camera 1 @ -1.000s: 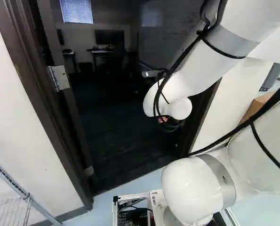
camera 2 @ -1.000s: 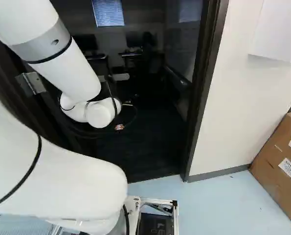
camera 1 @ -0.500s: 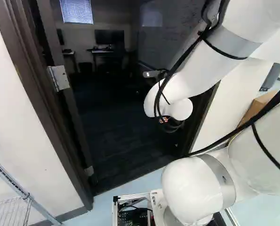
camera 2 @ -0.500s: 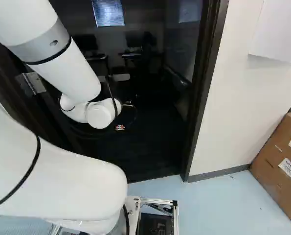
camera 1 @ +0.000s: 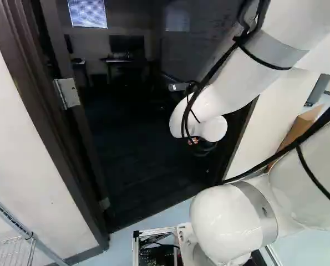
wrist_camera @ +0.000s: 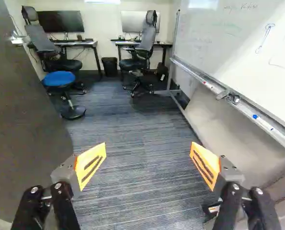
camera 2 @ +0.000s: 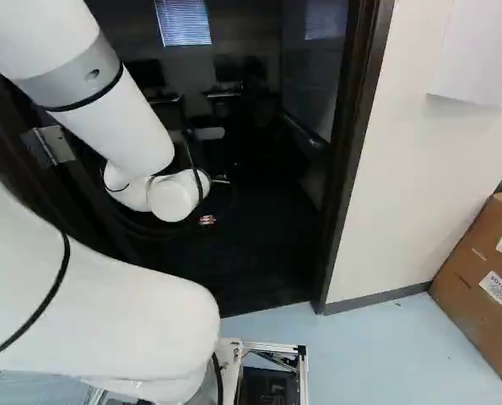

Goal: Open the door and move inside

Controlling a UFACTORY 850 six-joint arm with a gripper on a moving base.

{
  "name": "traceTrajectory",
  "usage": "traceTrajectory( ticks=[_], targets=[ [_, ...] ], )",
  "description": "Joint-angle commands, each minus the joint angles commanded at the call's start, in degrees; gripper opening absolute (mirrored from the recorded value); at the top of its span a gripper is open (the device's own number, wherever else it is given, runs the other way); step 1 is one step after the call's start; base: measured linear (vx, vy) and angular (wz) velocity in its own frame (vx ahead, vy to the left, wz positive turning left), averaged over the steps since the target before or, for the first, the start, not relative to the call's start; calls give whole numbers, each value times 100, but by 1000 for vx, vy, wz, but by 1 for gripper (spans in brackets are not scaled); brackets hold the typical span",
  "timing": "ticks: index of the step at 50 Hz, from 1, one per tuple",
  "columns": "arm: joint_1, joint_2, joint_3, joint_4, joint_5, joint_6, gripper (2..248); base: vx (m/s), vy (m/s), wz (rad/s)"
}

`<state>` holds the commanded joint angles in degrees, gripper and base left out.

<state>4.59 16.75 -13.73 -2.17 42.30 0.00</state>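
Note:
The gripper [camera 1: 203,147] shows as a small dark shape past the arm's white wrist, within the doorway; its fingertips are hidden there. In the wrist view the gripper [wrist_camera: 148,158] is open, its orange pads wide apart with only carpet beyond them. The door [wrist_camera: 25,115] stands swung inward as a dark panel beside one finger, with a metal handle [wrist_camera: 17,40] near its far edge. The dark door frame [camera 2: 349,160] surrounds the opening, and a hinge [camera 1: 68,92] shows on its left side. Neither finger touches the door.
Inside are a blue stool [wrist_camera: 59,79], office chairs [wrist_camera: 141,48], desks [wrist_camera: 77,43] and a whiteboard with a tray [wrist_camera: 238,101] along one wall. Outside, a cardboard box [camera 2: 483,283] stands right of the doorway and a wire rack [camera 1: 15,238] at the left.
The base has moved slightly: the doorway, room and box have shifted a little left in the base views. The arm holds its pose against its lowest joint.

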Motion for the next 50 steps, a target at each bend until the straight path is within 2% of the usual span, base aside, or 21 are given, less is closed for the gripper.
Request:
traceTrajectory(
  ticks=[50],
  targets=[
    [0, 0, 0, 0, 0, 0, 247, 63, 2, -1]
  ],
)
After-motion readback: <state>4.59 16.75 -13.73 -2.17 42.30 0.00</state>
